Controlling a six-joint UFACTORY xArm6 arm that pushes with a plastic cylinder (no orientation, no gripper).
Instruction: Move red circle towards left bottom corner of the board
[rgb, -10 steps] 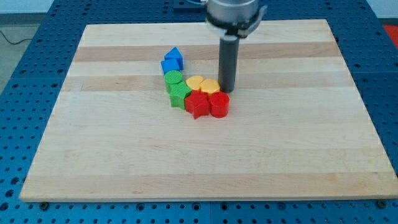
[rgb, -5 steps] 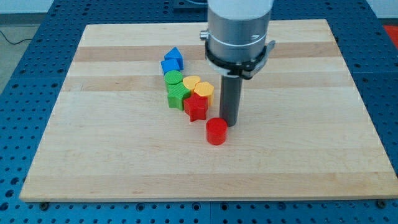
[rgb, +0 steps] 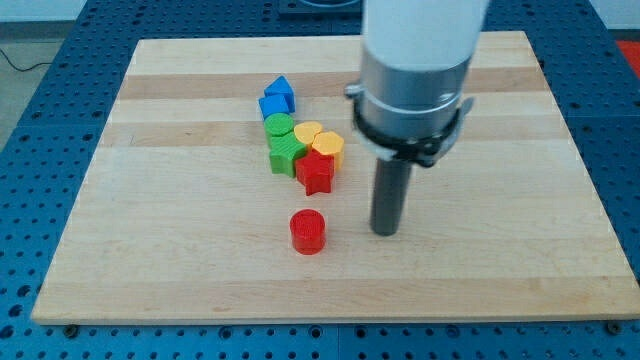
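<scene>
The red circle (rgb: 308, 231) stands alone on the board, below the cluster of blocks, near the view's lower middle. My tip (rgb: 385, 232) rests on the board to the right of the red circle, apart from it by a clear gap. The red star (rgb: 316, 173) sits at the cluster's lower end, above the red circle.
The cluster holds two blue blocks (rgb: 277, 99), a green circle (rgb: 279, 126), a green block (rgb: 287, 154), a yellow heart (rgb: 309, 133) and a yellow block (rgb: 328, 147). The wooden board (rgb: 150, 250) lies on a blue perforated table.
The red circle was pushed out of the cluster and slid down and to the left. My tip moved down the board and now stands to the circle's right.
</scene>
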